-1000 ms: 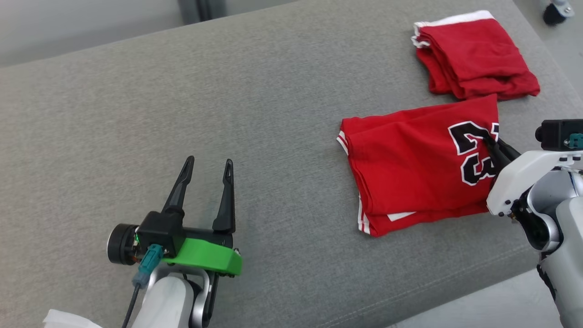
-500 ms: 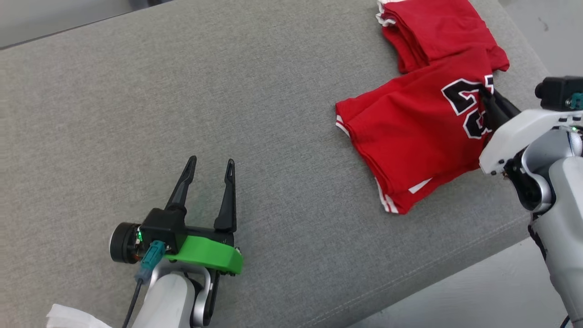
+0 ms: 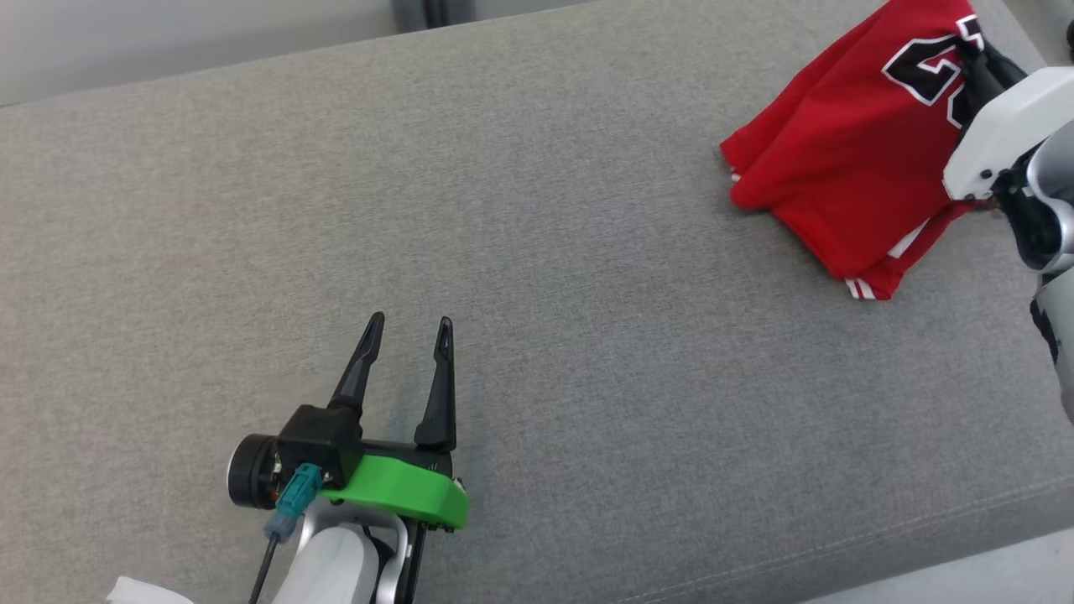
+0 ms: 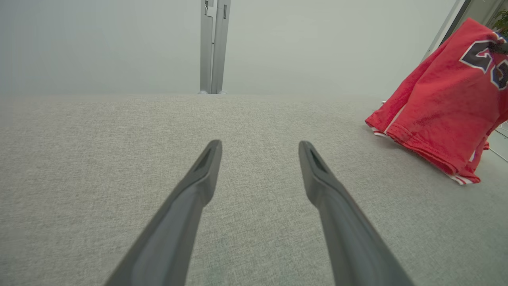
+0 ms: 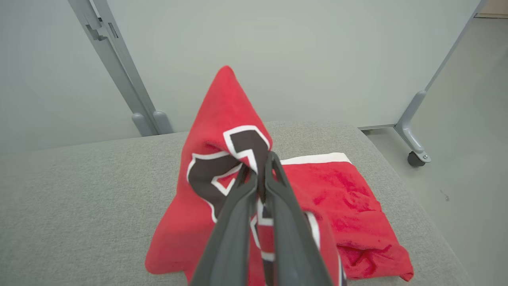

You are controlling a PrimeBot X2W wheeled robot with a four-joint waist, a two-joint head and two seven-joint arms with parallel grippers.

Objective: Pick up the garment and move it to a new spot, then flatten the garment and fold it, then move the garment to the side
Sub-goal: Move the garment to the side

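The garment [image 3: 831,159] is a red jersey with black-and-white numbers, at the far right of the grey padded surface [image 3: 587,252]. My right gripper [image 3: 967,44] is shut on its numbered part and holds it up in a peak, while its striped lower hem still touches the surface. In the right wrist view the shut fingers [image 5: 260,163] pinch the cloth [image 5: 222,115] at the number. My left gripper [image 3: 409,320] rests open and holds nothing at the near left, well apart from the jersey. The left wrist view has the open gripper [image 4: 260,143] with the jersey [image 4: 436,107] far right.
A second folded red garment with a white band [image 5: 341,186] lies on the surface just beyond the lifted one. A pale partition with a grey post [image 4: 214,47] and a castor foot [image 5: 414,159] stands behind. The surface's edge and the floor [image 3: 965,579] lie near right.
The head camera has shifted. My right gripper has raised the jersey from lying flat into a hanging peak and carried it toward the other folded garment. The left gripper stays put, open.
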